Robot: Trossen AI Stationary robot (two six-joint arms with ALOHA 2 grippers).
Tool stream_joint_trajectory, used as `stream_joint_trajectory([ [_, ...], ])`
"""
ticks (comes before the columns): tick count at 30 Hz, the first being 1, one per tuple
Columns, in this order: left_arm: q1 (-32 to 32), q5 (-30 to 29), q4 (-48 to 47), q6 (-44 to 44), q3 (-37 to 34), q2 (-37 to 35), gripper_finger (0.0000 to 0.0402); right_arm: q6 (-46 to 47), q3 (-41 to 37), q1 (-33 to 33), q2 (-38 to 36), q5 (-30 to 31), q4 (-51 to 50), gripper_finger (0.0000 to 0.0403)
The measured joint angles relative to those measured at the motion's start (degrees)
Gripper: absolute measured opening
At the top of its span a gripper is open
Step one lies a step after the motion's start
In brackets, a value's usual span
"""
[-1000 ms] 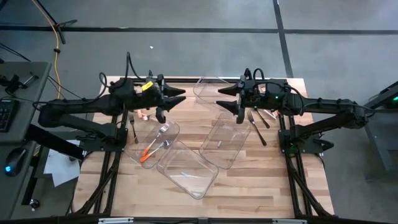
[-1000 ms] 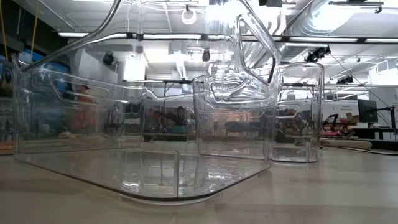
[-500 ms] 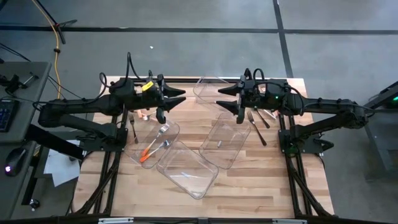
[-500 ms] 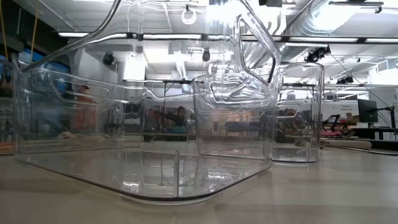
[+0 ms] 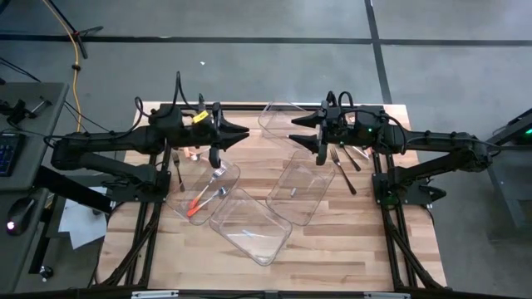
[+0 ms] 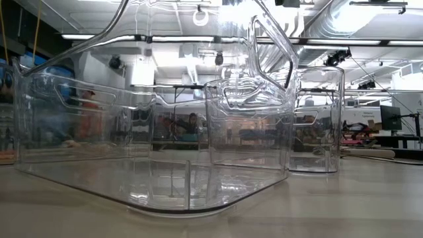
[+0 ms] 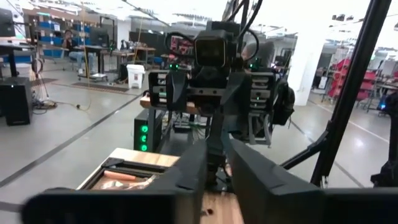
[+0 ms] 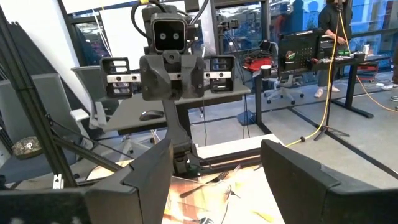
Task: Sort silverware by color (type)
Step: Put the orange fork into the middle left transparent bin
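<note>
In the high view both arms hang level above the table's far half, facing each other. My left gripper (image 5: 247, 130) (image 7: 216, 162) has only a narrow gap between its fingers and nothing in it. My right gripper (image 5: 293, 135) (image 8: 216, 155) stands about half open and empty. Two orange-handled forks (image 5: 205, 193) lie in a clear bin (image 5: 189, 214) below the left arm. A black fork (image 5: 179, 172) lies on the wood left of that bin. Two more black forks (image 5: 343, 166) lie on the table under the right arm.
Three more clear bins stand on the table: one near the front middle (image 5: 264, 241), one right of the middle (image 5: 312, 199), one at the far edge (image 5: 270, 116). In the low view the bins (image 6: 152, 132) fill the picture. Bare wood shows along the near edge.
My left gripper's fingers have drawn together from a modest gap to a narrow one, with nothing between them. The arm itself has kept its place.
</note>
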Motion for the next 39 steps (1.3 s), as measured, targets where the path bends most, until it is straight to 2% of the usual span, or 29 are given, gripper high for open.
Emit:
stream_joint_trajectory([
  [3, 0.0, 0.0, -0.8, 0.0, 0.0, 0.0, 0.0007, 0.0, 0.0, 0.0, 0.0, 0.0, 0.0, 0.0229],
  [11, 0.0, 0.0, -0.8, 0.6, 0.0, 0.0, 0.0002, 0.2, 0.0, 0.0, 0.0, 0.3, -0.1, 0.0229],
  [13, 0.0, 0.0, -0.9, 0.6, 0.0, 0.0, 0.0001, 1.8, 0.0, 0.0, 0.0, 3.5, -0.6, 0.0229],
  [16, 0.0, 0.0, -1.3, 0.6, 0.0, 0.0, 0.0001, 5.6, 0.0, -1.4, -0.2, 15.0, -4.0, 0.0229],
  [19, 0.0, -0.2, -2.7, 0.6, 0.0, 0.0, 0.0, 14.7, 0.0, -5.6, -1.2, 27.2, -13.5, 0.0229],
  [21, 0.0, -0.3, -3.4, 0.6, 0.0, 0.0, 0.0, 24.2, 0.0, -9.2, -1.6, 31.7, -23.4, 0.0229],
  [25, 0.0, -0.4, -4.5, 0.5, 0.0, 0.0, 0.0, 40.5, 0.0, -16.0, -1.8, 32.9, -46.6, 0.0229],
  [28, 0.0, -0.4, -5.1, 0.5, 0.0, 0.0, 0.0, 48.1, -1.9, -18.8, -1.8, 34.3, -58.9, 0.0229],
  [32, 0.0, -0.4, -5.4, 0.5, 0.0, 0.0, 0.0, 56.7, -8.2, -19.5, -3.1, 34.4, -63.5, 0.0229],
  [39, 0.0, -0.4, -6.8, 0.5, 0.0, 0.0, 0.0, 74.8, -21.9, -18.4, -8.3, 33.4, -60.7, 0.0229],
])
